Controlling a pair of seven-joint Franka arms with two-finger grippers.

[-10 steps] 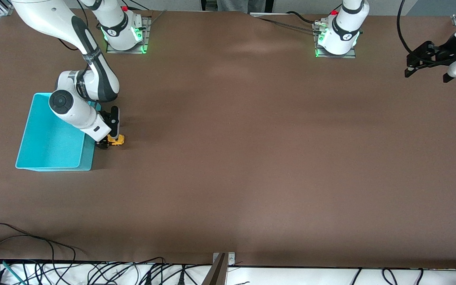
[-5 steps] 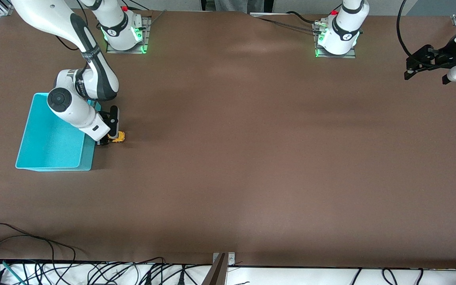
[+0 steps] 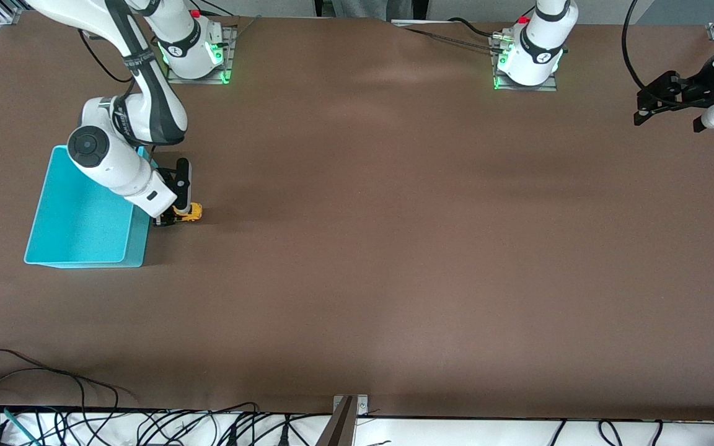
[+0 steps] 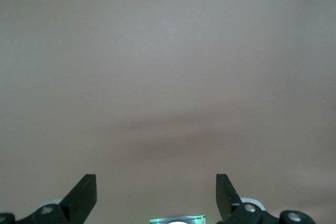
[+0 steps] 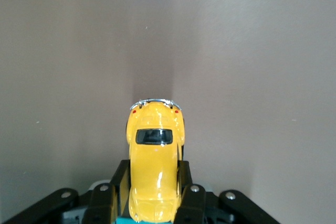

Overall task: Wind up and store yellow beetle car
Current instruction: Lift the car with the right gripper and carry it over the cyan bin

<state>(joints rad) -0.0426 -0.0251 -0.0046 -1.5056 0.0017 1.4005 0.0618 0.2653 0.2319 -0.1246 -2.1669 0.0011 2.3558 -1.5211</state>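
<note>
The yellow beetle car (image 3: pixel 188 213) sits low over the brown table beside the turquoise bin (image 3: pixel 81 210), on the side toward the left arm's end. My right gripper (image 3: pixel 174 215) is shut on it. In the right wrist view the black fingers (image 5: pixel 190 195) press both flanks of the yellow beetle car (image 5: pixel 153 161), whose chrome bumper end points away from the gripper. My left gripper (image 3: pixel 667 99) waits open in the air at the left arm's end of the table; its wrist view shows its wide-apart fingertips (image 4: pixel 84 195) over bare table.
The turquoise bin's rim (image 3: pixel 137 244) lies right beside the held car. The arm bases (image 3: pixel 196 52) (image 3: pixel 527 62) stand along the table's edge farthest from the front camera. Cables (image 3: pixel 53 396) trail along the edge nearest the front camera.
My right gripper closed on the car and has shifted it a little toward the left arm's end, away from the bin. The left arm has barely moved.
</note>
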